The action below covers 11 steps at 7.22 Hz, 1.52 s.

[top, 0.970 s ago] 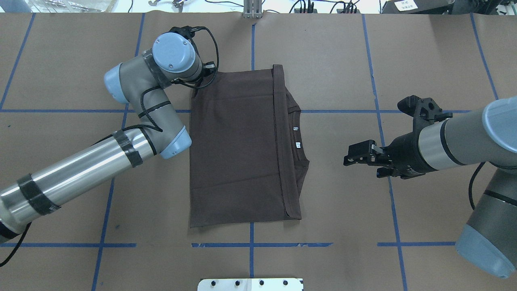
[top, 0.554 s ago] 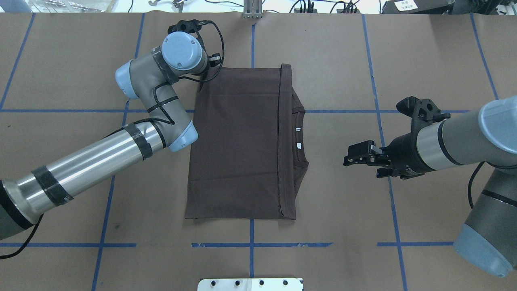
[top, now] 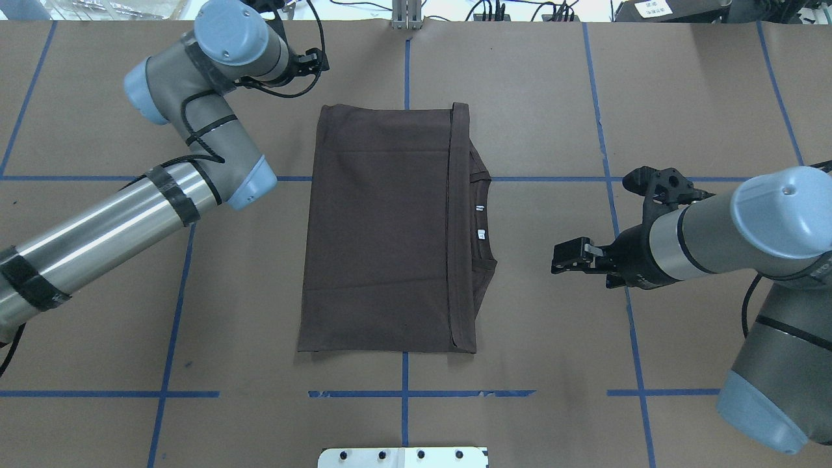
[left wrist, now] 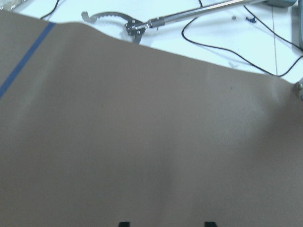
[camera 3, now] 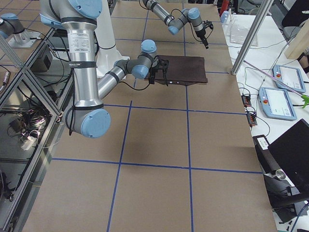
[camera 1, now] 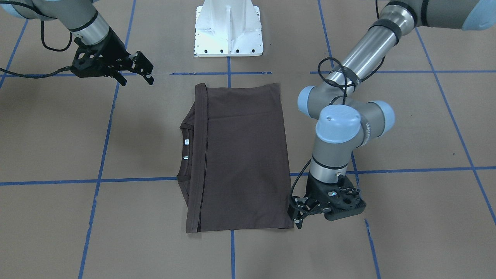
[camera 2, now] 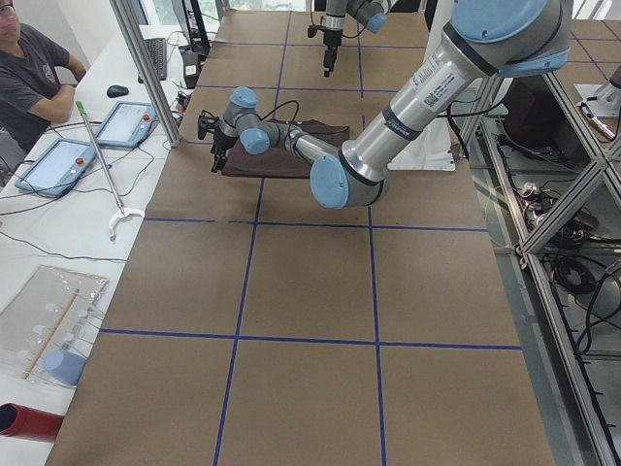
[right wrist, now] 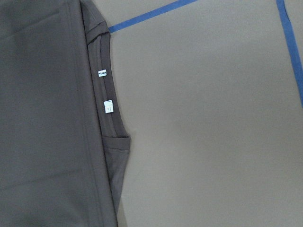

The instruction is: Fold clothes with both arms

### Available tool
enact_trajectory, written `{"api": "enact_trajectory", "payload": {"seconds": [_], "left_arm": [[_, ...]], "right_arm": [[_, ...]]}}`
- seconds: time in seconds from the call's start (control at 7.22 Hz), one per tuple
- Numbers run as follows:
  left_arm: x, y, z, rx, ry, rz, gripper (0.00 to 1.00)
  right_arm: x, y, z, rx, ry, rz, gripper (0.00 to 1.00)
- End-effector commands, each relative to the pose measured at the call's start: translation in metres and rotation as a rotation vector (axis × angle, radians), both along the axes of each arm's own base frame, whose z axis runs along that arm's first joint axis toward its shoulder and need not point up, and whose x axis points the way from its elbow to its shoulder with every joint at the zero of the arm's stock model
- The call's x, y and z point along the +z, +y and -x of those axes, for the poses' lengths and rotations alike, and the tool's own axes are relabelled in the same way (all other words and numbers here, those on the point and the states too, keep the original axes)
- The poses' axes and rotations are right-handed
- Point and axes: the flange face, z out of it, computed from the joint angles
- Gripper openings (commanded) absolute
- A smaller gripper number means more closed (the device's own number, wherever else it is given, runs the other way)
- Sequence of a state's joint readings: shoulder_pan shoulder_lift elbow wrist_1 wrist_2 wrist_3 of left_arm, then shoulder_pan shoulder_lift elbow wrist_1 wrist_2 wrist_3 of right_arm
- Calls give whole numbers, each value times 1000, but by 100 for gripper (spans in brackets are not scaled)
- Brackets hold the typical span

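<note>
a dark brown-grey t-shirt (top: 383, 227) lies flat at the middle of the paper-covered table (top: 552, 97). it is folded into a neat upright rectangle, with only its ribbed collar (right wrist: 108, 94) and white neck tags (right wrist: 108, 107) poking out on the robot's right side. neither arm touches it. the left hand (camera 1: 297, 217) hangs low just beside the shirt's far corner on the robot's left, fingers apart and empty. the right hand (top: 560, 259) hovers well off the collar side, and its fingers also look spread, with nothing in them. that placement reads as a move between folds or a finished fold. both hands are clear, so the cloth keeps its shape, and each is moving on its own side, the left one rising away from the shirt.

the overhead view hides the left hand under its own wrist joint. the front-facing view shows how close it sits to the corner. the left wrist camera sees bare table paper and a grabber tool and cables on a white surface beyond it, with two dark fingertips (left wrist: 123, 224) at the bottom edge and nothing between them. the right wrist camera alone shows the collar ribbing and tags up close. a seated operator (camera 2: 29, 58) appears only in the left side view.
</note>
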<state>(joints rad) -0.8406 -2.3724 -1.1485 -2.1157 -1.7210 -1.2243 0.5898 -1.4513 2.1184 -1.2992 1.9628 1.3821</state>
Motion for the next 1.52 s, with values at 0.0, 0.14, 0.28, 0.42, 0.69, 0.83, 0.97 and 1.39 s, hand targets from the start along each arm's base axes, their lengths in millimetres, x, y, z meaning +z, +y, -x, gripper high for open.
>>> {"api": "enact_trajectory", "payload": {"seconds": [0.0,0.14,0.28,0.42,0.69,0.83,0.97,1.39], "left_arm": [[-15,48,42,45,5,11,100],[-42,86,52,70,1,17,100],[-57,132,69,99,-12,31,100],[-74,158,78,118,-7,25,100],[-80,171,72,139,-10,30,100],[-82,173,74,139,-7,26,100],[-81,173,74,139,-7,26,100],[-82,173,74,140,-5,26,100]], "right_arm": [[-42,-6,73,-67,171,-36,100],[-65,-4,118,-94,206,-51,100],[-76,-7,151,-95,225,-67,100],[-78,1,176,-127,238,-57,100],[-75,17,205,-178,278,-36,100],[-75,14,237,-197,307,-18,100],[-72,16,239,-214,306,-1,100],[-56,20,237,-253,349,33,100]]}}
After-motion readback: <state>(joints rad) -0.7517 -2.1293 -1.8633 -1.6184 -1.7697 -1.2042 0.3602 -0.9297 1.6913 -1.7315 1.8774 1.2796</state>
